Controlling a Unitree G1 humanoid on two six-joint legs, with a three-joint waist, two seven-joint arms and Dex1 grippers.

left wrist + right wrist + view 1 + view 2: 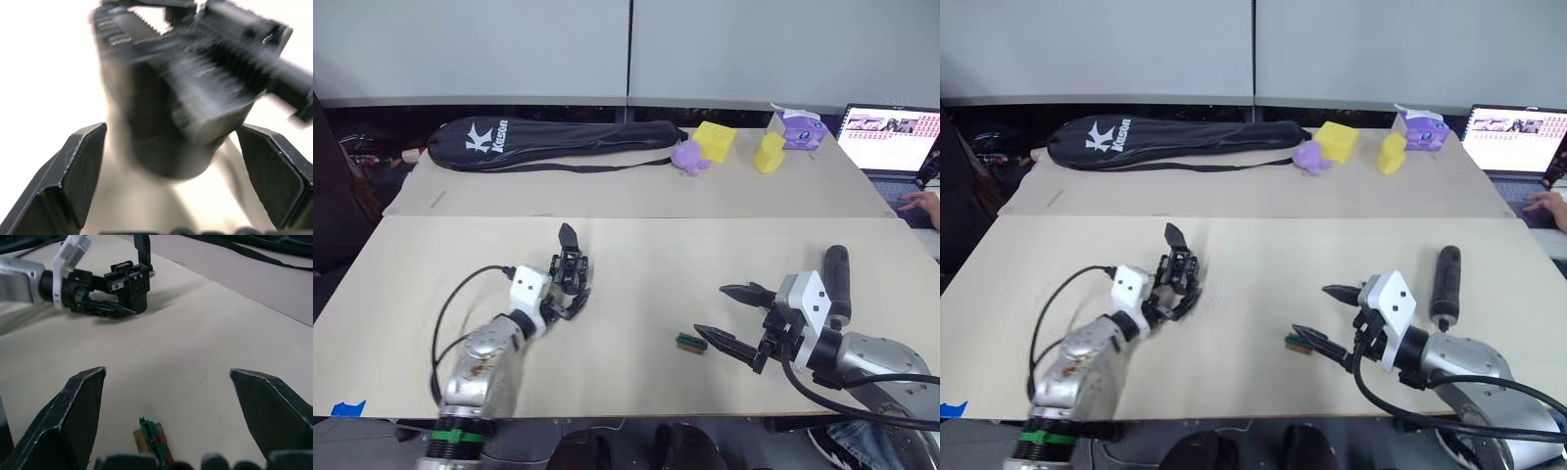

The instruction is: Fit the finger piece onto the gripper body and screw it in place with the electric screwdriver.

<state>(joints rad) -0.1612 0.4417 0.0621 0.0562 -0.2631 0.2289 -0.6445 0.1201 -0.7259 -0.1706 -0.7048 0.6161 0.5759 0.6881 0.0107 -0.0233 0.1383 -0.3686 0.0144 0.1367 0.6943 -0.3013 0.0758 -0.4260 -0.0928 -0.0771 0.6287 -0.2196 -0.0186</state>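
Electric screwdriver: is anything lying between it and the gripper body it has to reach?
Nothing visible does. The electric screwdriver lies on the table beside the open right hand. The small green-and-black block sits nearer the robot, off the line to the gripper body at the left hand.

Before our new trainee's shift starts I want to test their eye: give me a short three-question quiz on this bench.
1. True or false: the electric screwdriver is held by the right gripper.
2. What lies nearest the right gripper: A) purple toy, B) green-and-black block, C) racket bag?
3. Which gripper is at the gripper body?

Key: 1 false, it lies on the table; 2 B; 3 the left gripper.
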